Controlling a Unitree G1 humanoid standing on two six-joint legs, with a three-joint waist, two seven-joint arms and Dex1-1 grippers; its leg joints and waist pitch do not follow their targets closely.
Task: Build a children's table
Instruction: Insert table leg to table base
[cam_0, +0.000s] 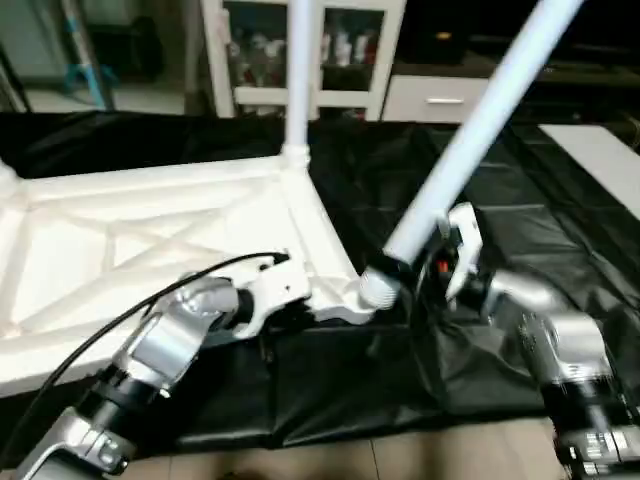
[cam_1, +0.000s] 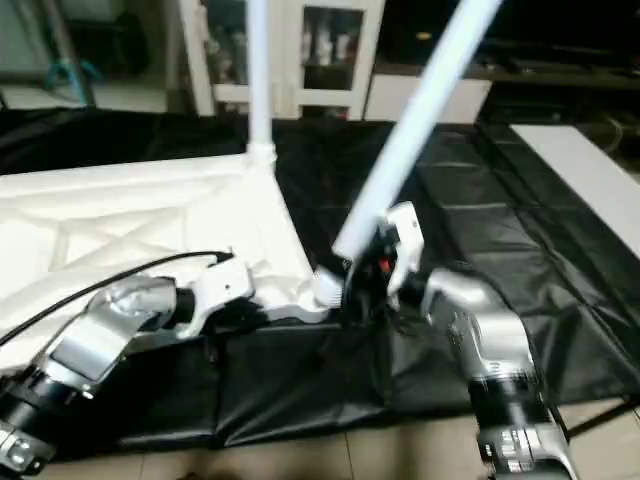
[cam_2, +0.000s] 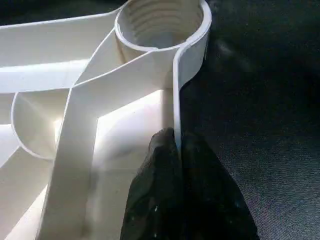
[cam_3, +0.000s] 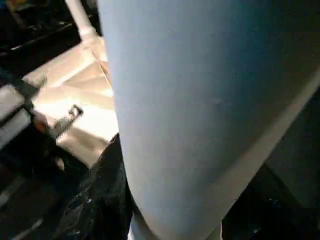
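Table top (cam_0: 150, 250): white plastic, lay upside down on the black-draped worktable (cam_0: 560, 210), ribbed underside with crossing ribs facing up, occupying the robot's left half of the cloth. Upright leg (cam_0: 298, 70): white tube, stood vertical in the far corner socket of the top. Tilted leg (cam_0: 470, 140): white tapered tube, leaned up and away to the robot's right, its ringed lower end (cam_0: 378, 285) at the near corner of the top. Near corner socket (cam_2: 160, 25): round, threaded inside, empty in the left wrist view. Left gripper (cam_2: 177, 165): black fingers closed on the thin outer wall of the top just beside that socket, one finger either side of the wall. Right gripper (cam_0: 425, 262): positioned at the lower part of the tilted leg; cannot tell whether its fingers were closed on it. Flat white board (cam_0: 600, 160): lay at the worktable's far right. White cabinet (cam_0: 350, 60): stood behind the worktable.
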